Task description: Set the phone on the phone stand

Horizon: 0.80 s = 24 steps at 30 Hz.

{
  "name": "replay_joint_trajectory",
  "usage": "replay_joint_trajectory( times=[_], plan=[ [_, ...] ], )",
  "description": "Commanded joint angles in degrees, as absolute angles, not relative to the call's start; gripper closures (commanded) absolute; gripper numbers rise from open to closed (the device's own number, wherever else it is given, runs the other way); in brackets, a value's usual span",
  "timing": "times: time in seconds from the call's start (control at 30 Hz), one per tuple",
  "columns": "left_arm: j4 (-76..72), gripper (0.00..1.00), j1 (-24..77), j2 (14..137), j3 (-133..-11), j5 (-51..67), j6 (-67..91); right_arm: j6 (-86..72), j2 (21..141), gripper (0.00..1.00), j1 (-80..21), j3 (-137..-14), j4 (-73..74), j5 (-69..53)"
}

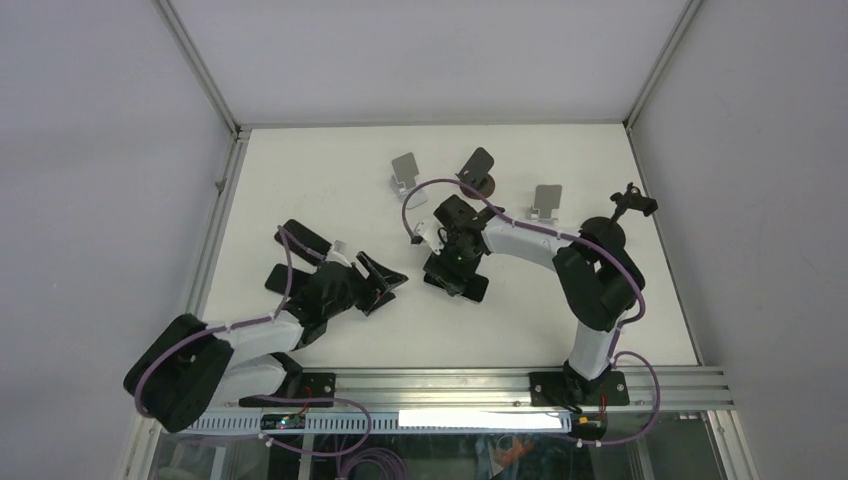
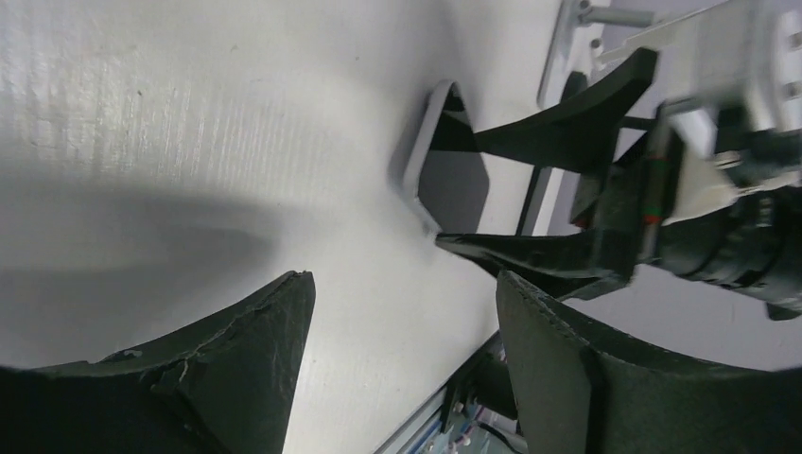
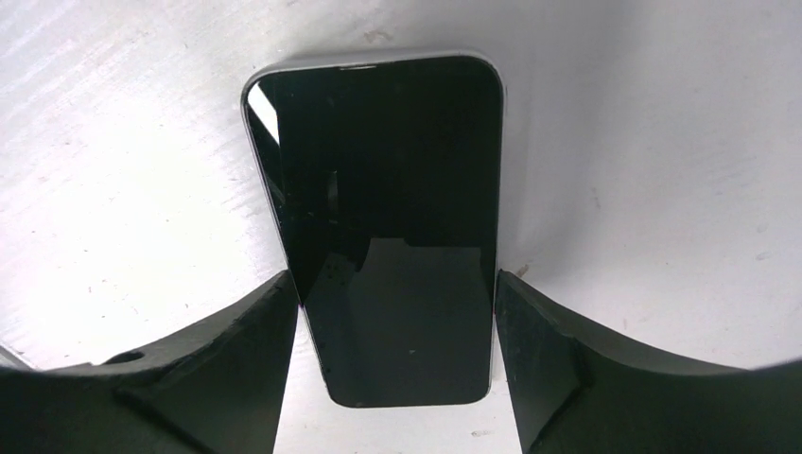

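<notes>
Phone (image 3: pixel 392 227) flat on table, between right tool's (image 3: pixel 397 355) spread fingers

This is looking like a robotics lab test cell. Plain grey walls are enclosing a white table (image 1: pixel 330 170), and aluminium frame rails (image 1: pixel 520 385) are running along its edges. Two arms are sitting bolted to the near rail, with purple cables (image 1: pixel 360 462) hanging below it.

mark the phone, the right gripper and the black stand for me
phone (image 3: pixel 383 227), right wrist view, middle of the dark screen.
right gripper (image 3: pixel 397 355), right wrist view, between its fingertips, straddling the phone.
black stand (image 1: pixel 479 170), top view, on its tilted backplate.
</notes>
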State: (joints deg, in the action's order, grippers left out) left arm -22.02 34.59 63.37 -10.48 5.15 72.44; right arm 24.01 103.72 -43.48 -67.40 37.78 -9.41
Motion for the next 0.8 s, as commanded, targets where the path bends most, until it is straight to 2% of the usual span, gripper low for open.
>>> replay_joint_trajectory(
  times=[0.0,0.23,0.43,0.53,0.6,0.77],
  plan=[
    [-38.7,0.27,36.85,73.48,-12.56,6.46,74.08,21.31,101.61,0.59,-39.82,-67.84,38.39,-16.91],
    [-56.6,0.27,37.82,91.82,-15.0,7.52,78.08,18.9,100.83,0.63,-36.27,-67.94,38.58,-25.3],
    [-63.9,0.26,38.96,101.34,-18.43,7.39,80.35,17.92,100.97,0.64,-35.01,-68.02,38.67,-28.86],
    [-65.06,0.3,39.88,104.33,-19.87,6.95,81.56,17.22,101.08,0.64,-34.57,-68.1,38.67,-30.84],
    [-65.85,0.37,40.48,106.0,-20.86,6.56,82.11,16.93,101.2,0.64,-34.46,-68.16,38.59,-31.9],
    [-69.82,0.65,41.37,109.55,-22.22,6.33,83.12,16.45,101.81,0.64,-34.27,-68.12,38.5,-33.44]
  ],
)
